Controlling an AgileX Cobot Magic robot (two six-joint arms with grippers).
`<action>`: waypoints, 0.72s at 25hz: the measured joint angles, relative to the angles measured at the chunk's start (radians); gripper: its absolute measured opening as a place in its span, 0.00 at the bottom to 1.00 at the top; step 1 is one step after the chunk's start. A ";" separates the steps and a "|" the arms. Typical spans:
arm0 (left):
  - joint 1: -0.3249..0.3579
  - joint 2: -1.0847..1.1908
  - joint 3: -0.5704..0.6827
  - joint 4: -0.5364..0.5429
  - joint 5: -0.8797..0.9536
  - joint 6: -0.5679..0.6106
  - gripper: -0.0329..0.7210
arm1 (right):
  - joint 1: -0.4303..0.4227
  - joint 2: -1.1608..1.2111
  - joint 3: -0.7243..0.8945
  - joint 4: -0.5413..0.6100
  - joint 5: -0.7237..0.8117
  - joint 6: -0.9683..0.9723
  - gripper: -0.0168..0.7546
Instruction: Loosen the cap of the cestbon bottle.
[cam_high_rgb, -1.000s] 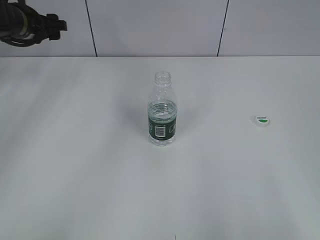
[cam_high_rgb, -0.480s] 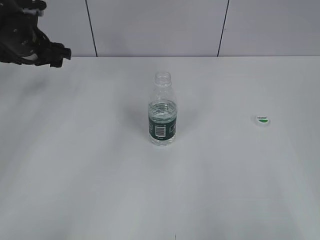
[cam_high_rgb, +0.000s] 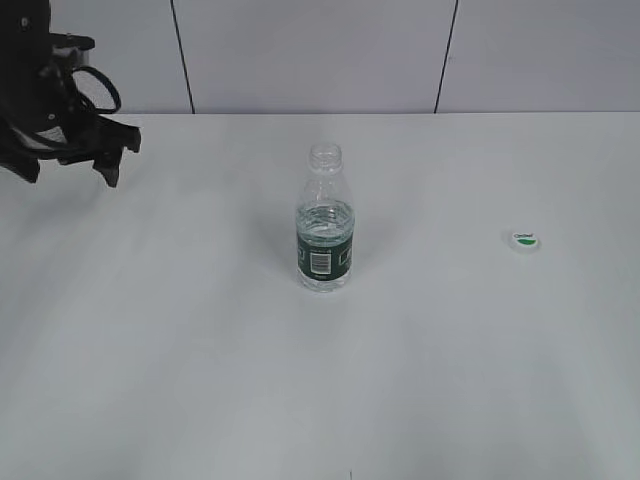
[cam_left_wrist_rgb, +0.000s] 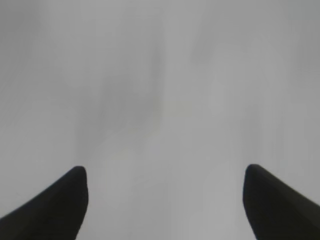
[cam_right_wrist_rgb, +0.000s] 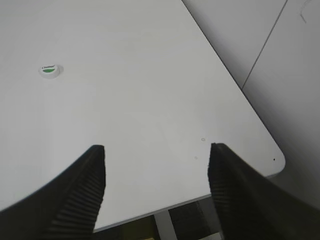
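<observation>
- One bottle (cam_high_rgb: 325, 225) stands upright mid-table in the exterior view, its neck bare; the cap (cam_high_rgb: 525, 240) lies flat well to its right; the left gripper (cam_high_rgb: 70, 165) hangs at the far left edge, jaws spread, holding nothing
- Left wrist view: blurred white table (cam_left_wrist_rgb: 160, 90) between two widely parted fingers (cam_left_wrist_rgb: 55, 205)
- Right wrist view: the right gripper (cam_right_wrist_rgb: 155, 175) is wide and empty near the table's corner; the cap (cam_right_wrist_rgb: 50, 70) lies far off

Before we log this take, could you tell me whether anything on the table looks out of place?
Yes: the small round white plastic cap with the green logo lies alone on the white table, far right of the upright clear plastic bottle with the dark green label, whose neck stands open. Nothing looks spilled.
</observation>
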 joint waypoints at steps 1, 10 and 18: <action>0.000 -0.004 0.000 -0.019 0.025 0.014 0.81 | 0.000 0.000 0.000 0.000 0.000 0.000 0.66; 0.000 -0.070 0.000 -0.190 0.276 0.185 0.80 | 0.000 0.000 0.000 -0.001 0.000 0.001 0.66; 0.000 -0.121 0.000 -0.233 0.388 0.266 0.79 | 0.000 0.000 0.000 -0.001 0.000 0.001 0.66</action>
